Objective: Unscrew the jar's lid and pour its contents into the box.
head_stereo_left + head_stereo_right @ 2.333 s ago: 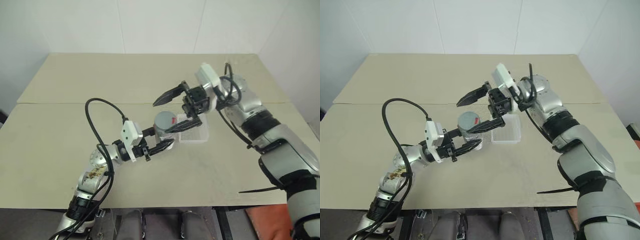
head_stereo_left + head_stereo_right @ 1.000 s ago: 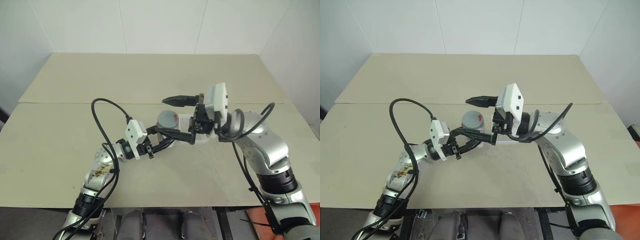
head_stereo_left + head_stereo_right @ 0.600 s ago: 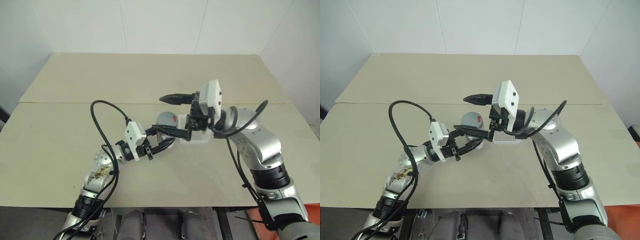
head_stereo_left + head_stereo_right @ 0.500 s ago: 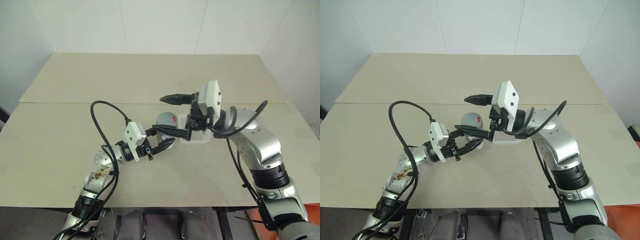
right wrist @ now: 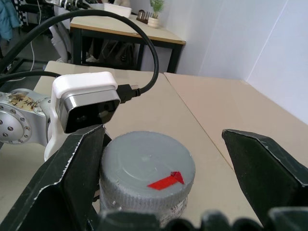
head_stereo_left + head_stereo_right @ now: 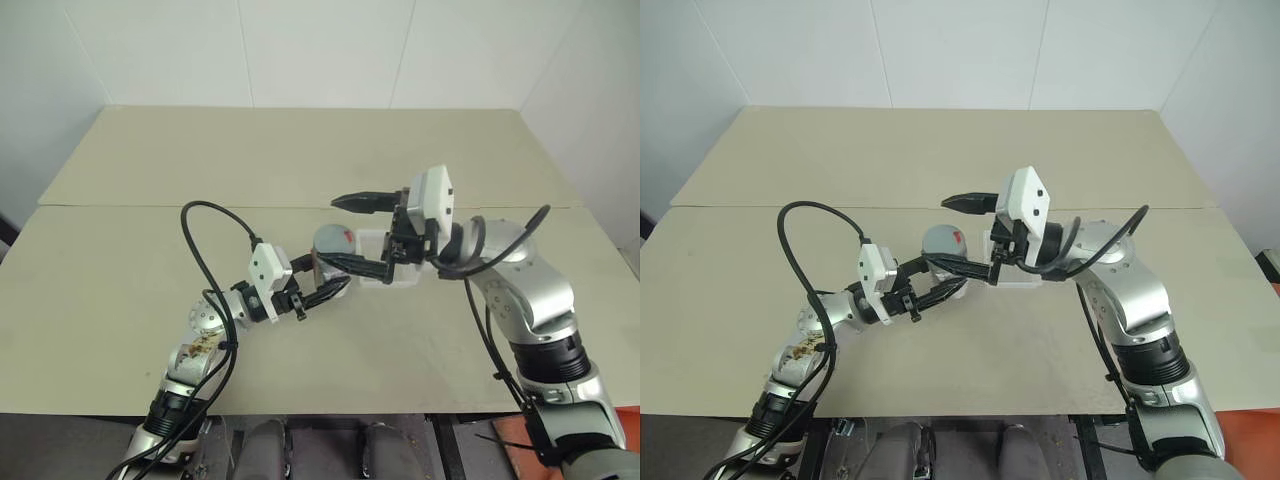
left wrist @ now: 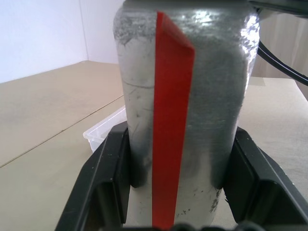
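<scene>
Left gripper (image 6: 322, 281) is clamped on the silver-grey cylindrical jar (image 7: 180, 103) with the red stripe, held above the beige table (image 6: 120, 260). Right gripper (image 5: 168, 173) gapes wide around its grey ridged screw lid (image 5: 147, 171). Clear shallow plastic box (image 6: 392, 270) sits just to the right of the jar.

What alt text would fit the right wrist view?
The open right gripper straddles the grey lid, marked with a red arrow, one black finger on each side and neither closed on it. Beyond sit the left arm's white wrist camera and a beige table.
</scene>
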Robot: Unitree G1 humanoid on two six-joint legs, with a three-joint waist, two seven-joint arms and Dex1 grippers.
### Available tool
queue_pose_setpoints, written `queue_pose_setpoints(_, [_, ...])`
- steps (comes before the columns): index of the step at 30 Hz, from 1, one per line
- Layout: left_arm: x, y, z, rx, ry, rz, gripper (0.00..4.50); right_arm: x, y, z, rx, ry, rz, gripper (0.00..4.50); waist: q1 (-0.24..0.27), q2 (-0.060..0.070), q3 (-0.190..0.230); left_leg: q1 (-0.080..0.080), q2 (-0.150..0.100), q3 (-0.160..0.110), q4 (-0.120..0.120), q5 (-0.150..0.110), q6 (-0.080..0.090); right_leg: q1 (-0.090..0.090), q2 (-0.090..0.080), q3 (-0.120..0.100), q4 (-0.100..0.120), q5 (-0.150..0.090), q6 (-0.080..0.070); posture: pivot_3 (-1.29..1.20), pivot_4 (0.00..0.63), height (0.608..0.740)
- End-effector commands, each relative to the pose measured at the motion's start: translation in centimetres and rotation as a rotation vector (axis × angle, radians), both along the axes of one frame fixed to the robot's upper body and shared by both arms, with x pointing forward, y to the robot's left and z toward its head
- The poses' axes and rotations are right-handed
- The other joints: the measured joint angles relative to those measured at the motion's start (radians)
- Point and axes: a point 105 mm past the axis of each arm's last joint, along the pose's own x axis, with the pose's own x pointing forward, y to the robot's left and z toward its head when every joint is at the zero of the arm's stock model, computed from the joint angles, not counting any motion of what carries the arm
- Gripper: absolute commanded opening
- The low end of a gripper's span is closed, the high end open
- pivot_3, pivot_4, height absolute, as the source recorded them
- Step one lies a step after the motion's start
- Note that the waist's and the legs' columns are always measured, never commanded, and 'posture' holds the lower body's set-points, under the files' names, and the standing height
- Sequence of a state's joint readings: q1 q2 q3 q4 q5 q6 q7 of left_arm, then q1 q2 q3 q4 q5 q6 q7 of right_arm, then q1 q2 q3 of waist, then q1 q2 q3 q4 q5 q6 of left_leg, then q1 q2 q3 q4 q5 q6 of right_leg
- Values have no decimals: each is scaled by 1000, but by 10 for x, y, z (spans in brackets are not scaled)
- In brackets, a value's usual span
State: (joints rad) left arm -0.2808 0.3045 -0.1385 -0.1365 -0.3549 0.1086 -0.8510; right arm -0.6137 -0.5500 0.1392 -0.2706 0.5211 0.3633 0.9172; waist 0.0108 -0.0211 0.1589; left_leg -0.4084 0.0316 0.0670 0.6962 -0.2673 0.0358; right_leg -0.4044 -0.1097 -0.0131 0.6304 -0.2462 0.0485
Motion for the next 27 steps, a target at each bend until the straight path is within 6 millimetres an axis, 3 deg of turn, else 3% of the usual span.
queue_pose_setpoints(1, [0, 2, 12, -25, -54, -6, 2233, -5, -8, 12, 7, -61, -14, 4466, 0, 0, 0, 0, 0, 0, 0, 0, 0, 0, 0, 0, 0, 0, 0, 0, 150, 740])
queue_pose_setpoints(27, [3, 5, 12, -17, -57, 1, 2233, -3, -37, 5, -37, -52, -109, 4466, 1, 0, 0, 0, 0, 0, 0, 0, 0, 0, 0, 0, 0, 0, 0, 0, 150, 740])
